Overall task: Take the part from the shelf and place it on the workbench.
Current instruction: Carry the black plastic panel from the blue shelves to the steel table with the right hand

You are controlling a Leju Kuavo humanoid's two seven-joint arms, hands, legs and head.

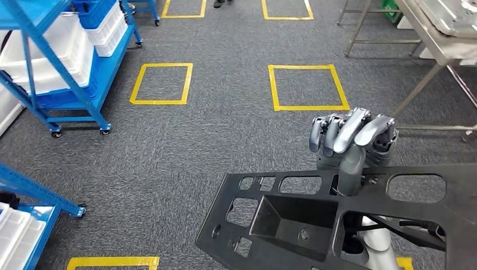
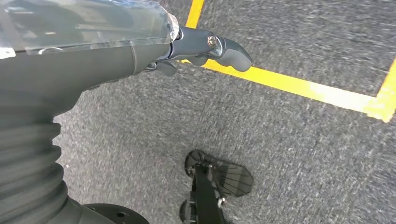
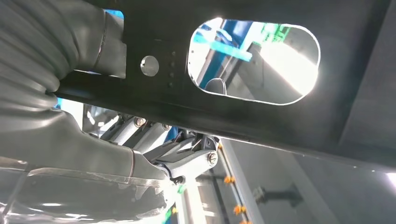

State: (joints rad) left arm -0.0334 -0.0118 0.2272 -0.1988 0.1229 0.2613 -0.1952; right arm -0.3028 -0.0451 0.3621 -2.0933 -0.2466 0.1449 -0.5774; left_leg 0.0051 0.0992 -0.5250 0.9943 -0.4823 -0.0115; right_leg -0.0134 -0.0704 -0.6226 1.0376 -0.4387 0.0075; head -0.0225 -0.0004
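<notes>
A: Where is the part [image 1: 315,216] right now?

B: In the lower right of the head view: a flat black panel, matte like moulded plastic, pierced by rounded oblong cut-outs, with a sunken rectangular pocket near its middle. It is off the shelf and above the grey carpet [image 1: 185,146], not yet on the workbench [image 1: 444,34], whose steel top and thin legs sit at the upper right.

A: And the right hand [image 1: 351,138]?

B: It comes up through one of the openings, its fingers curled over at the top and pressed close together, the silver forearm passing under the panel. The right wrist view shows the panel's dark underside lying against the ribbed wrist cover. I'd judge the panel is hung on the hand that way so a wide, floppy plate stays level while carried.

A: The left hand [image 2: 205,46]?

B: It hangs over the carpet beside a yellow tape line [image 2: 303,86], fingers held open with nothing in them, as far as I can see. It looks idle, kept clear of the load.

A: Anything else around?

B: Blue wheeled shelving racks [image 1: 62,73] with white bins at the upper left, and yellow taped squares [image 1: 306,87] on the coarse carpet.
</notes>
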